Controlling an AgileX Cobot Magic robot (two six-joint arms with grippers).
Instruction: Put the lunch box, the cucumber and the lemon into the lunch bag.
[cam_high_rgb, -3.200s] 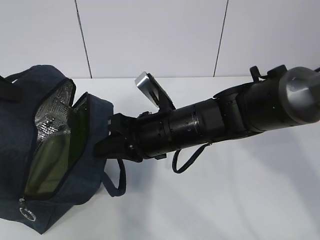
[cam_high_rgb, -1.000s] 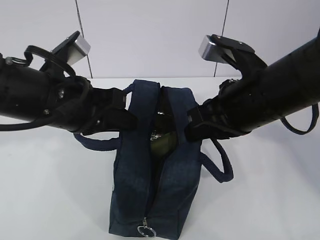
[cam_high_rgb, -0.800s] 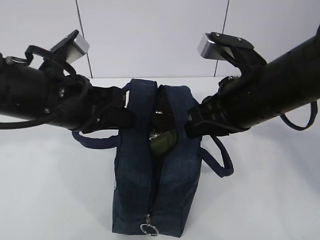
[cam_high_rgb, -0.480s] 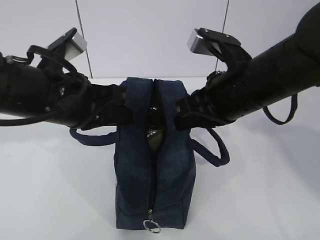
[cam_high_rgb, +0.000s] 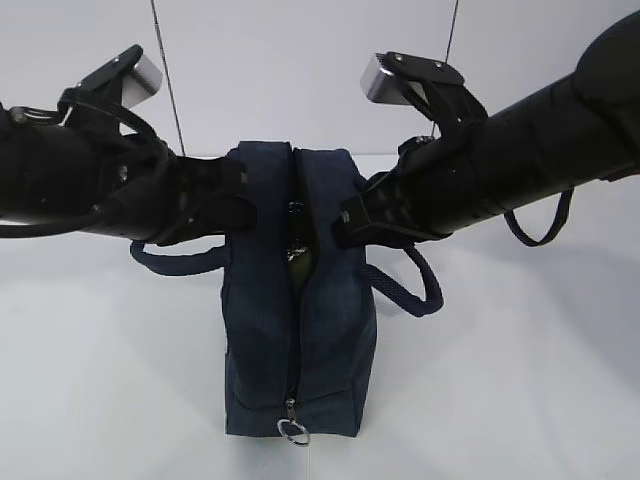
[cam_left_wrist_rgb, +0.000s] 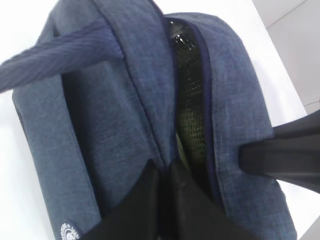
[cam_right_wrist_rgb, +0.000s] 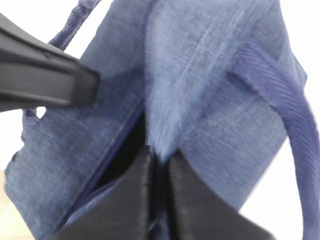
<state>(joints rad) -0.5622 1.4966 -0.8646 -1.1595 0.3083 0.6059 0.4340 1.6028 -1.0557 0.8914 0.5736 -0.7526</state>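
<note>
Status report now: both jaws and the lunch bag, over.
Left gripper and right gripper shut on lunch bag top edges. Bag upright, zipper partly open. Nothing blocking.

Both arms are thick, matte black tubes. The left arm (cam_high_rgb: 70, 185) has a looped black cable near its wrist, and a small silver-grey camera block (cam_high_rgb: 135, 72) sits on a black bracket above it. The right arm (cam_high_rgb: 520, 150) is bulkier, with its own brushed-metal camera block (cam_high_rgb: 385, 78) on an angled bracket and a black cable loop hanging beneath. Their fingers (cam_left_wrist_rgb: 160, 205) are flat, black, wedge-shaped plates with smooth faces.
</note>
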